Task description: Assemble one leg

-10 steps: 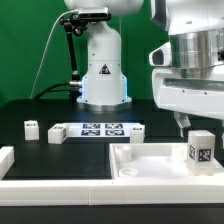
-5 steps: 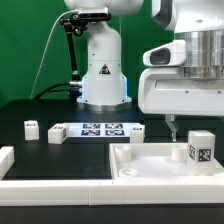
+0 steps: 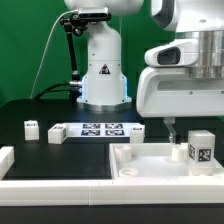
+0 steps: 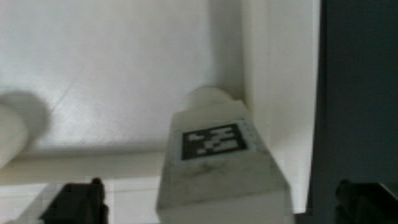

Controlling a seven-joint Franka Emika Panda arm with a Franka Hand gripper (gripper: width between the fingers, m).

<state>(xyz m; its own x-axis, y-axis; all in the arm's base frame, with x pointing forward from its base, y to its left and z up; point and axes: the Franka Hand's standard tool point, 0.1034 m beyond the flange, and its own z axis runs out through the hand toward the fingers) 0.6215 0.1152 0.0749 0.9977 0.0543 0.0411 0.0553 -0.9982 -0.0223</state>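
Four small blocks: all white with tags, seen in the exterior view; the leg [image 3: 200,149] is lower right of frame, upright on the tray's right part, tag facing the camera.
Other blocks: one [image 3: 31,126] at far left middle, one [image 3: 56,133] just left of the marker board, one [image 3: 135,133] at the board's right end, all on the dark table [image 3: 70,155].
Marker board: flat white strip [image 3: 99,129] with several tags, centre of frame, in front of the robot base.
Tray: large white recessed piece [image 3: 150,165] across the lower right; a short round peg [image 3: 176,153] stands in it just left of the leg.
Second white piece: a thick white edge [image 3: 6,160] at lower left, cut by the frame.
Arm: big white wrist housing [image 3: 185,85] fills the upper right, above the tray.
Gripper: [image 3: 169,124] only one thin dark finger shows below the housing, hanging over the tray left of the leg, apart from it.
Wrist view: the leg [image 4: 222,150] sits centre of frame, tag up, against the tray's inner wall; two dark fingertips [image 4: 75,203] at the lower corners, wide apart either side of the leg, not touching it.
Grip state: spread wide, holding nothing.
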